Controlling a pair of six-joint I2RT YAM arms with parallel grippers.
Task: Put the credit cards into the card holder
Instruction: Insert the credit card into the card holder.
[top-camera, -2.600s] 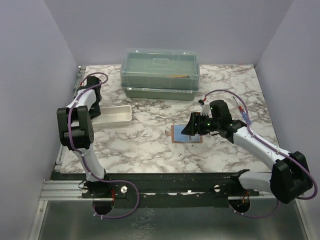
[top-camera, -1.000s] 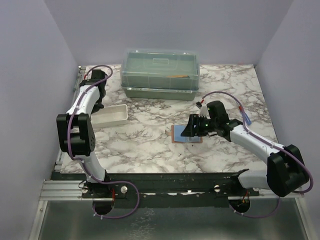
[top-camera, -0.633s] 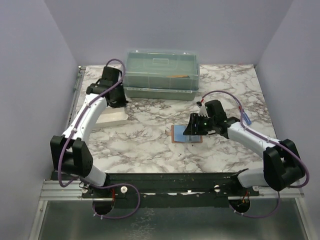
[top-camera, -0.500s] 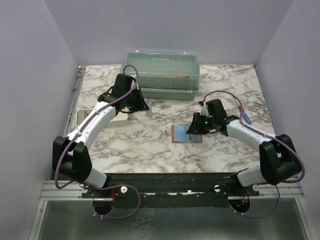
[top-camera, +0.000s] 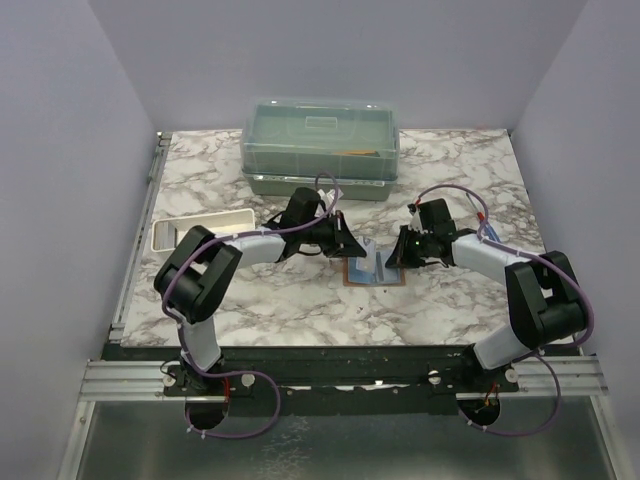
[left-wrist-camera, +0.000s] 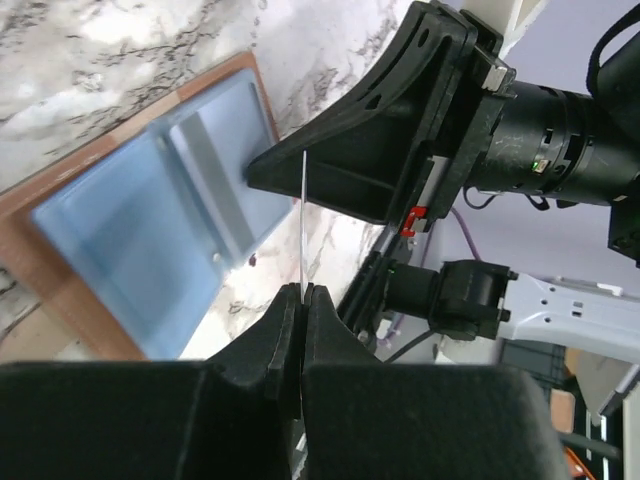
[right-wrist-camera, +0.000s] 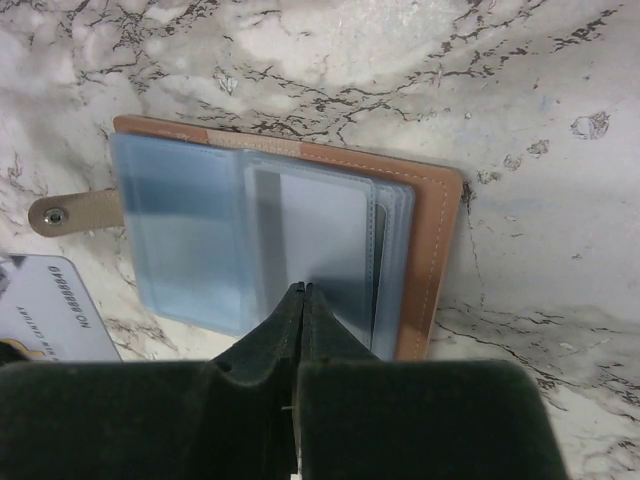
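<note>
Left gripper (left-wrist-camera: 302, 292) is clamping a credit card (left-wrist-camera: 303, 215) edge-on for insertion; right gripper (right-wrist-camera: 300, 288), jaws together, is apparently pinning the card holder (right-wrist-camera: 432, 250) open.

The pale credit card (right-wrist-camera: 45, 305) bears printed digits, mostly eights.

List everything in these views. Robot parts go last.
table: one, white and grey marble, under everything.
box: one, translucent green, lidded, at the table's far edge.
tray: one, white, long, on the left of the table.
card holder: one, brown with bluish pockets, lying open mid-table.
credit cards: several in view, a pale one held edge-on over the card holder, more in the white tray.
left jaws: one pair, black, shut on the credit card.
right jaws: one pair, black, shut, tips at the card holder's pockets.
</note>
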